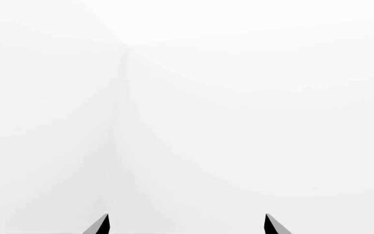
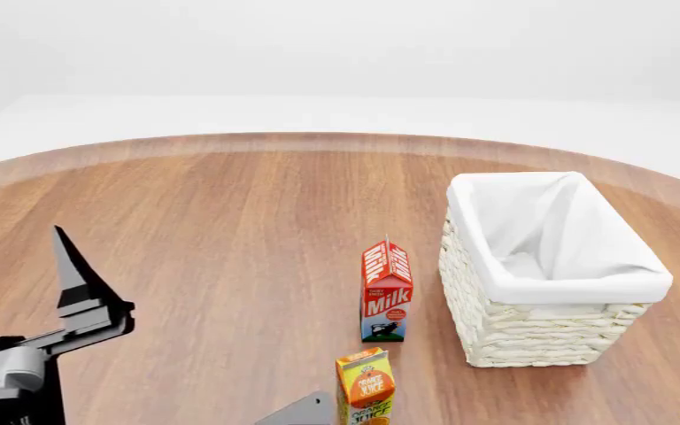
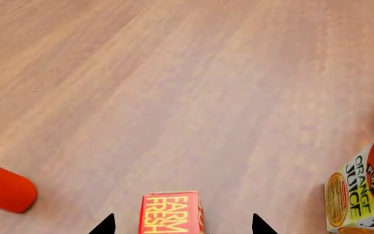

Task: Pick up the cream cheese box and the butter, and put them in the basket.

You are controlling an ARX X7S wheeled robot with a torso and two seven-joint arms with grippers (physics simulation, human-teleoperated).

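The butter [image 3: 171, 213], a red box with yellow "FARM FRESH" lettering, lies on the wooden table in the right wrist view. My right gripper [image 3: 181, 225] is open around it, with a gap between each fingertip and the box. The white wicker basket [image 2: 517, 332] with its cloth liner stands at the right of the head view, and nothing shows inside it. My left gripper [image 2: 74, 274] is raised at the lower left, fingers pointing up. In the left wrist view the left gripper [image 1: 187, 225] is open with only white background between its tips. The cream cheese box is out of view.
A red milk carton [image 2: 386, 292] stands left of the basket, with an orange juice carton [image 2: 367, 390] in front of it, close beside my right arm [image 2: 305, 412]. The juice carton [image 3: 359, 195] sits near the butter. A red-orange cylinder [image 3: 2, 187] lies on the butter's other side.
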